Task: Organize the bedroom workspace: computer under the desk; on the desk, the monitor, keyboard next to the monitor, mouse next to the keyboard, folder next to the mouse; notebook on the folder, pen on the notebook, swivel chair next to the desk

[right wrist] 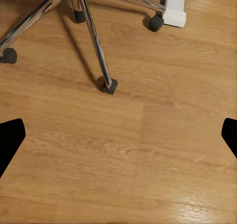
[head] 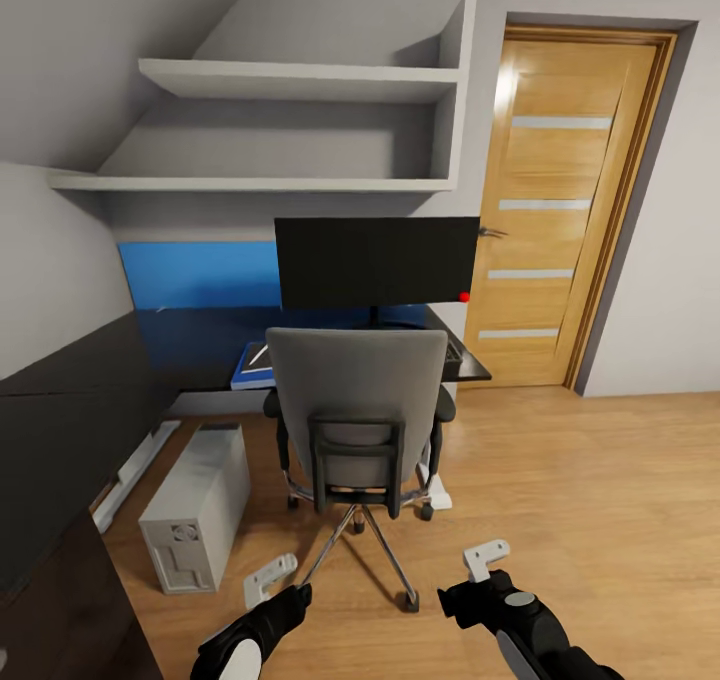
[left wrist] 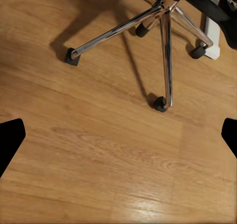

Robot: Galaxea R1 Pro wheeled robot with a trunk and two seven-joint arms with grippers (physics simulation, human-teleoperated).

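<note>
Swivel chair (head: 355, 415) sits at the centre of my head view, its grey back turned toward me, pulled up close to the dark table (head: 200, 345) that runs from the left edge to the middle of the frame. On that table the black monitor (head: 377, 262) stands upright just above the chair's back, with a small red dot at its lower right corner. A blue folder (head: 245, 372) lies on the table at the chair's left, partly hidden by the backrest, with something white on it that I cannot make out. The grey computer (head: 197, 508) stands on the wooden floor (head: 580, 500) at lower left, beside the chair's chrome legs. At the bottom of the frame my left pincer (head: 268, 578) and right pincer (head: 487, 558) both hover low above the floor, fingers spread and holding nothing. In my left wrist view the chair's chrome base (left wrist: 165, 41) and black casters show over the planks; my right wrist view shows the same base (right wrist: 94, 36) and a white object (right wrist: 176, 6) on the floor near one caster. A wooden door (head: 565, 200) fills the upper right.
</note>
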